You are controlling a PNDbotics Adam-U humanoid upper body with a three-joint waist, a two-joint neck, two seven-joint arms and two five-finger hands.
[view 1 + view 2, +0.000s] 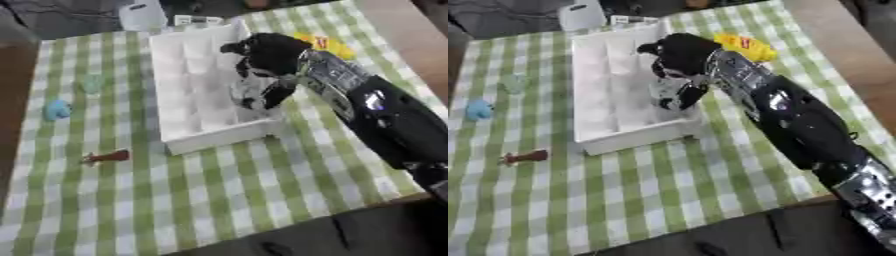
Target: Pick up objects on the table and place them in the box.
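Observation:
A white box (175, 75) with several compartments stands on the green-and-white checked cloth. My right hand (267, 55) comes in from the right and hangs over the box's right-hand compartments, fingers curled downward round a pale grey thing (246, 91) that I cannot make out. Behind the hand a yellow object (745, 46) lies on the cloth. Left of the box lie a small blue thing (57, 109), a pale green see-through thing (93, 83) and a red-brown thing (108, 157). My left hand shows in neither view.
A white container (142, 15) and a white card (197, 20) stand beyond the box's far end. The bare wooden table edge (411, 40) runs along the right. My black forearm (385, 120) crosses the cloth at the right.

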